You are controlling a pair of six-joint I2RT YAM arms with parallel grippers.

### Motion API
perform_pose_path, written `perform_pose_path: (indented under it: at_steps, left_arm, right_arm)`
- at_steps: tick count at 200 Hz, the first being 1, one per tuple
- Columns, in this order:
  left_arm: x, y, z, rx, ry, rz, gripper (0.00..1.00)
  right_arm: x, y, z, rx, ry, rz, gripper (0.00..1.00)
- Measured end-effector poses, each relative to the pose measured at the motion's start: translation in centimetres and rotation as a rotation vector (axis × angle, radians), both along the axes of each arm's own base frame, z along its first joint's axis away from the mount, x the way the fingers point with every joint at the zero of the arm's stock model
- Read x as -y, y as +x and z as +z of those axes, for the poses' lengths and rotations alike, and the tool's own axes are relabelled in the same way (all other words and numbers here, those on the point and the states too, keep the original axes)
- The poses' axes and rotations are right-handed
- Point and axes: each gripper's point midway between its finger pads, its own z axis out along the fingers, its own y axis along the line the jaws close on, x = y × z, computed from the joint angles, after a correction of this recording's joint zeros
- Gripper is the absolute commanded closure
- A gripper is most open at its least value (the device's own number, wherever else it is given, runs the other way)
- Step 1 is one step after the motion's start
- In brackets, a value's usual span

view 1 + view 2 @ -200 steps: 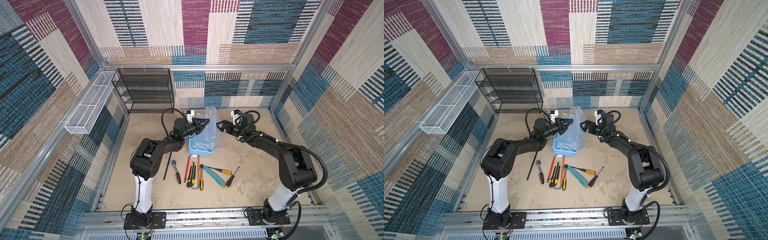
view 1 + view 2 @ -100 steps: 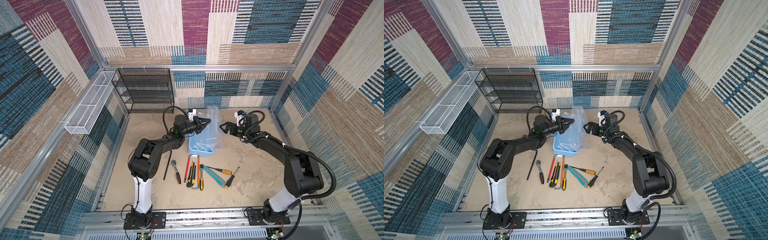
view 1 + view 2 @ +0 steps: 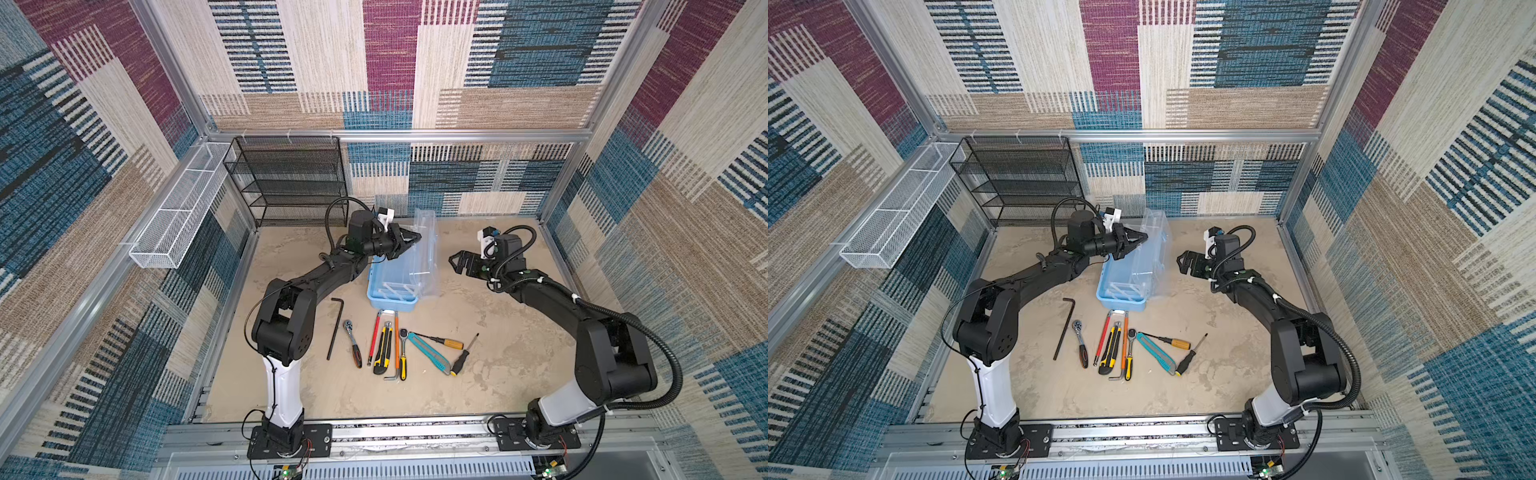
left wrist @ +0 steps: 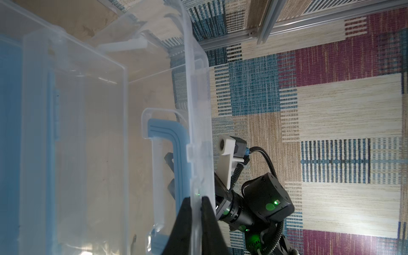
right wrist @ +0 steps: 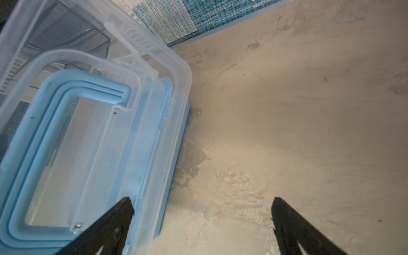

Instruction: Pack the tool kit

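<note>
My left arm [image 3: 316, 274] reaches forward from its base, elbow bent, forearm stretched toward the middle. My left pincer [image 4: 196, 199] is clamped on the thin rim of the clear lid [image 4: 191, 66], its fingers nearly meeting. My right arm [image 3: 552, 295] bends in from the right side, wrist turned toward the middle, and my right pincer [image 5: 202, 199] is spread wide with nothing between its fingers, hanging in the air well apart from the left one.
</note>
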Motion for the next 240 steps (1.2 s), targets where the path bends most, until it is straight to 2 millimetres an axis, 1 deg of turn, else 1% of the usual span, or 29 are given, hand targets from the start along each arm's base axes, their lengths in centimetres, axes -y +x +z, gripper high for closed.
perform_pose_path:
  at_steps: [29, 56, 93, 135, 167, 207, 240]
  left_arm:
    - [0.1, 0.6, -0.1, -0.006, 0.062, -0.01, 0.89]
    - [0.6, 1.1, -0.3, -0.002, 0.104, -0.025, 0.9]
    - [1.5, 1.4, -0.7, 0.013, 0.184, -0.044, 0.9]
    - [1.7, 1.8, -1.3, 0.019, 0.272, -0.049, 0.9]
    - [1.1, 1.8, -1.9, 0.029, 0.337, -0.049, 0.9]
    - [0.5, 1.9, -1.8, 0.04, 0.4, -0.04, 0.85]
    - [0.5, 1.9, -2.6, 0.039, 0.43, -0.046, 0.8]
  right_arm:
    - [1.5, -0.9, -1.3, -0.017, -0.048, -0.044, 0.0]
    - [2.5, -1.8, -2.3, -0.035, -0.074, -0.068, 0.0]
    - [3.2, -2.5, -3.0, -0.044, -0.103, -0.089, 0.0]
    - [3.6, -2.9, -3.6, -0.052, -0.132, -0.093, 0.0]
    - [3.8, -3.1, -4.0, -0.057, -0.141, -0.097, 0.0]
    - [4.0, -3.1, -4.1, -0.06, -0.149, -0.105, 0.0]
    - [4.0, -3.2, -4.4, -0.066, -0.15, -0.105, 0.0]
